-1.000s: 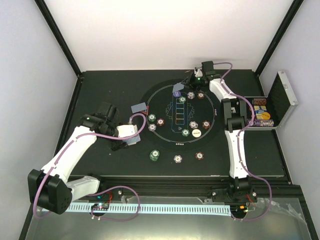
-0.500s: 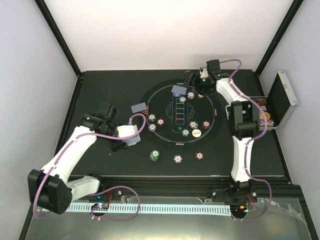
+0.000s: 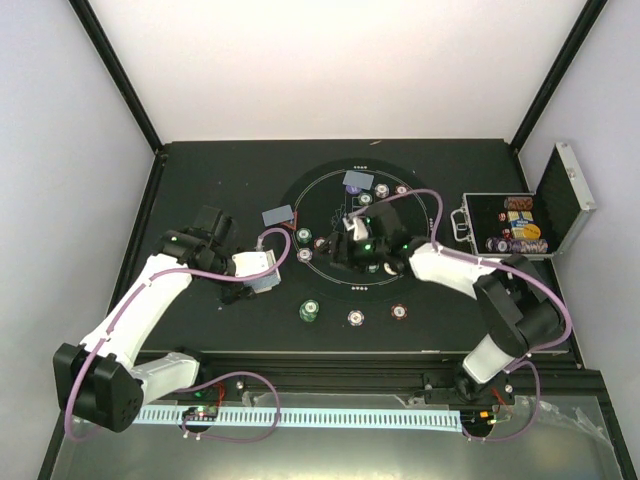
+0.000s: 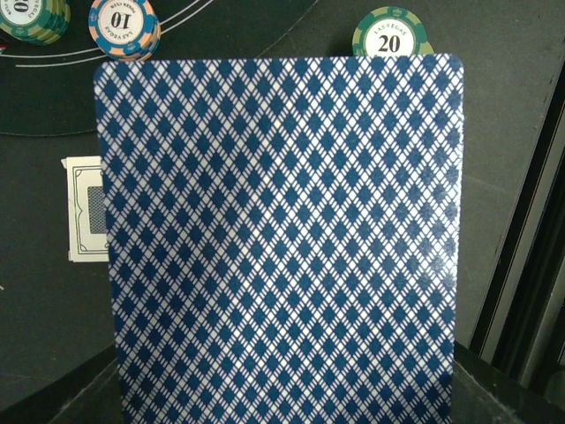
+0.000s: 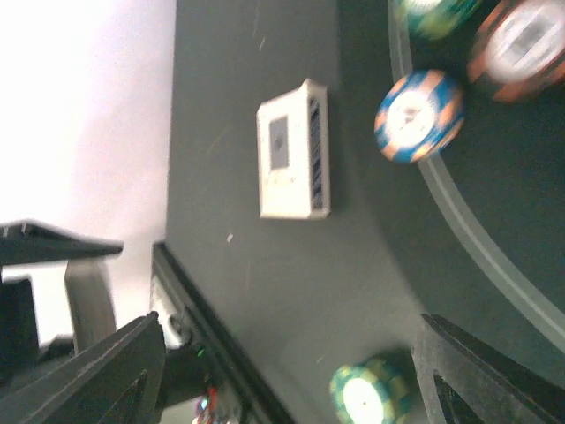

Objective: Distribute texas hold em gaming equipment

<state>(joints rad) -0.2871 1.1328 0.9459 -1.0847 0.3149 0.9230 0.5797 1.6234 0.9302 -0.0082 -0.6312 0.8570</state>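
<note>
My left gripper (image 3: 262, 274) is shut on a deck of playing cards with a blue diamond back (image 4: 282, 238), held left of the round mat; the deck fills the left wrist view and hides the fingers. A small stack of cards (image 3: 278, 215) lies on the table by the mat's left edge and also shows in the right wrist view (image 5: 293, 150). Another card (image 3: 357, 180) lies at the mat's far side. My right gripper (image 3: 345, 232) hovers over the mat's middle, open and empty (image 5: 291, 380). Green (image 3: 309, 311), white (image 3: 356, 317) and brown-red (image 3: 398, 312) chips sit near the mat's front edge.
The large round black mat (image 3: 330, 285) holds several more chips around its ring. An open silver case (image 3: 562, 200) with chips stands at the right. The right arm stretches across the mat's right half. A black rail runs along the near table edge.
My right arm has swung back from the mat's far edge to its middle, leaving a card at the far side. The left arm and its deck have not moved.
</note>
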